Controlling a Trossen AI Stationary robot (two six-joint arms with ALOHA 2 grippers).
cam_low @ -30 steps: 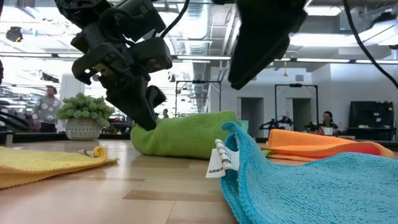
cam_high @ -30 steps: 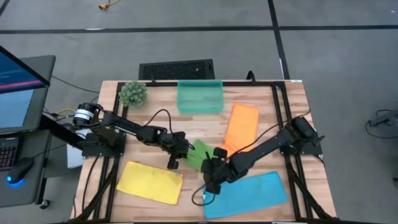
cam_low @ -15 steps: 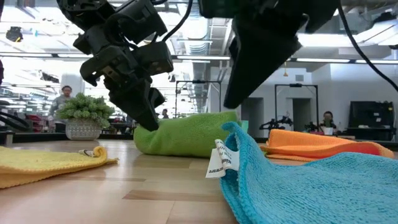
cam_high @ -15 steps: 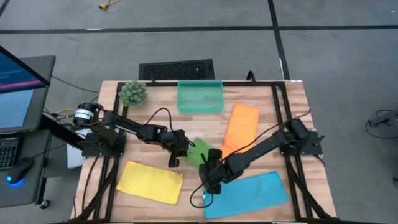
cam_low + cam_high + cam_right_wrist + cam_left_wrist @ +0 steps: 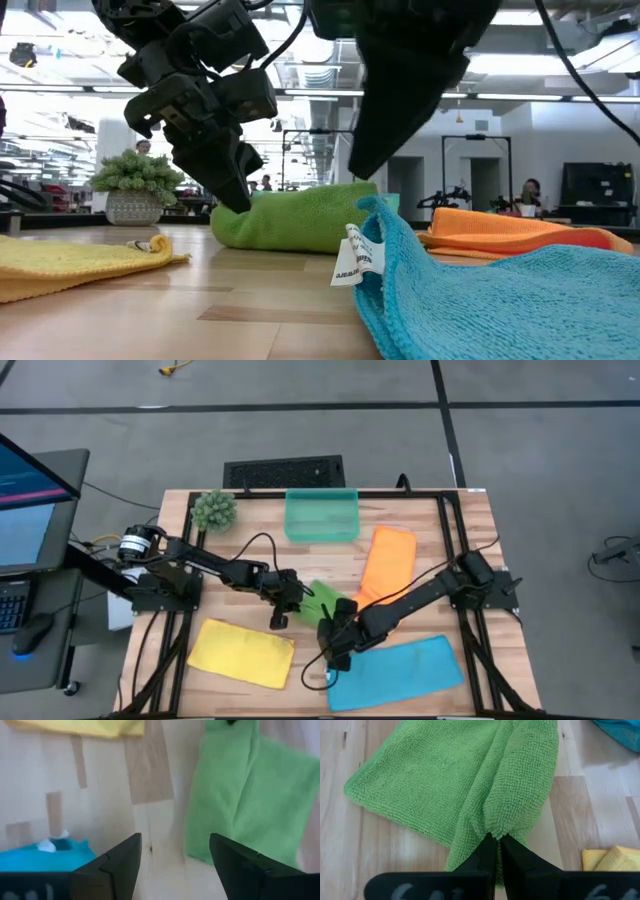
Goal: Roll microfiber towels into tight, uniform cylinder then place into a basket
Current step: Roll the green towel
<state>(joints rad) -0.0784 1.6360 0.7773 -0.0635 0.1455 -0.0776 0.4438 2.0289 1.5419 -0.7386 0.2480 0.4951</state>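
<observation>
So we see the left pincer clamped tight on a fold of the green towel mid-bench, while the right pincer hovers partly open, empty, just beside its edge.

Bunched green towel mid-table

1. Pinched in your left gripper: the plain green towel.
2. Beside your right gripper: the bright blue towel, white tag.
3. Yellow towel, orange towel, teal basket.
</observation>
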